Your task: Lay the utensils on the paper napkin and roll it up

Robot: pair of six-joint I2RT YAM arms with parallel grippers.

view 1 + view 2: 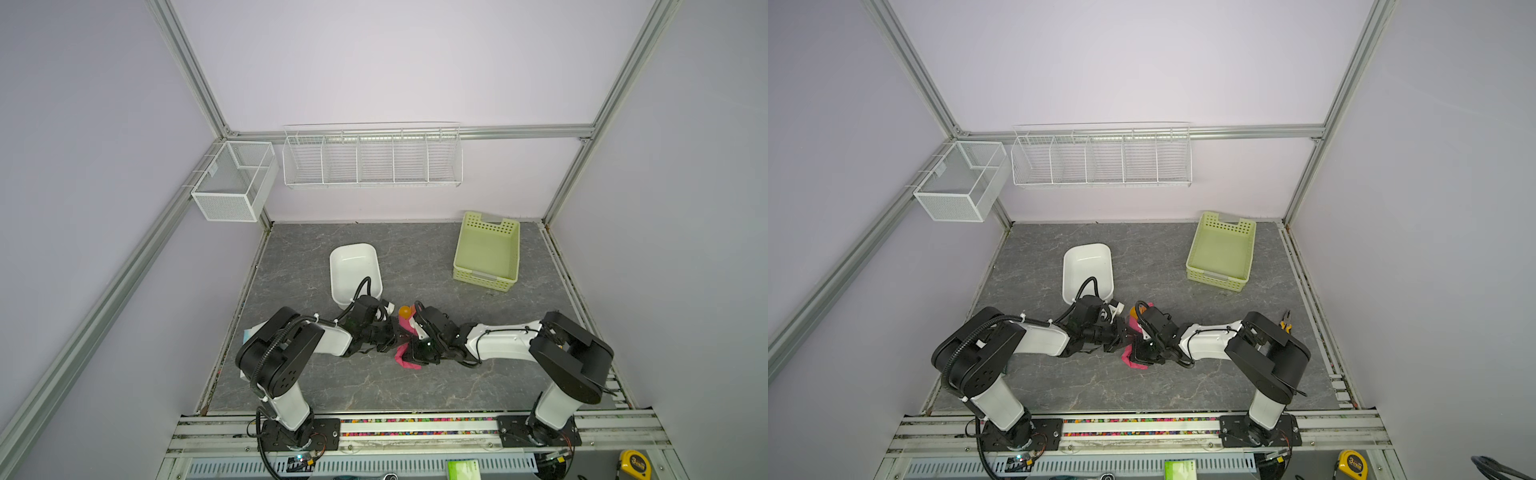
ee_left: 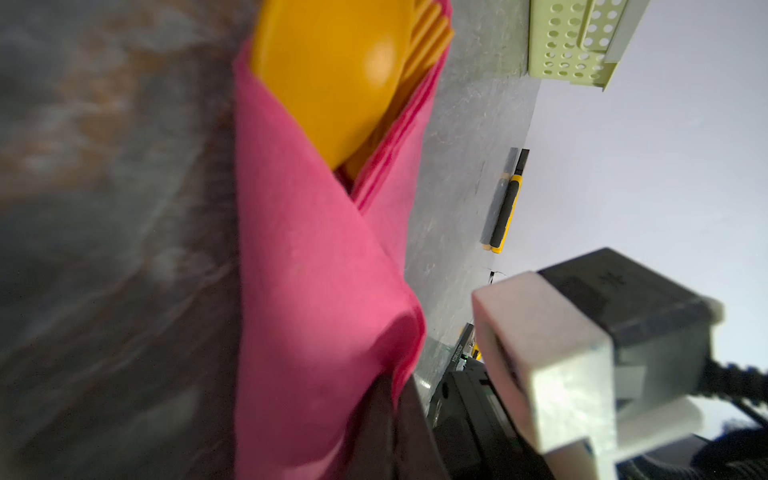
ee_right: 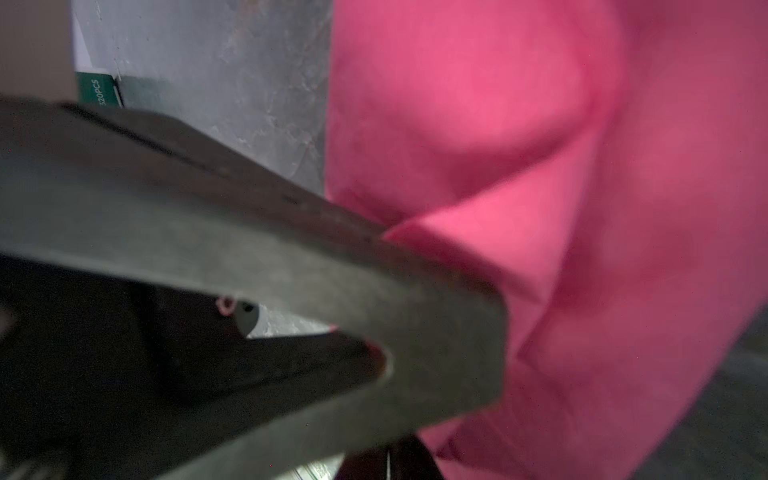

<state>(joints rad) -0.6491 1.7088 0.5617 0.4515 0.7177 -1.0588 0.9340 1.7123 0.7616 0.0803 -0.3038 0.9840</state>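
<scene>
We see the left hand [image 1: 394, 332] and right hand [image 1: 411, 348] both pinched shut on the pink napkin [image 1: 403, 361], wrapped round the orange utensils [image 1: 404, 311] mid-counter [image 1: 374, 386], just near-right of the white tub [image 1: 353, 268]

Closed right end effector [image 3: 449, 357], tip against folded pink paper napkin [image 3: 540, 124]; grey tabletop [image 3: 249, 83] behind.

The gray table [image 1: 415, 386] had a white tub [image 1: 354, 270] at eleven o'clock, a green basket [image 1: 487, 253] at two o'clock, and the rolled pink napkin [image 1: 405, 360] near the middle.
</scene>
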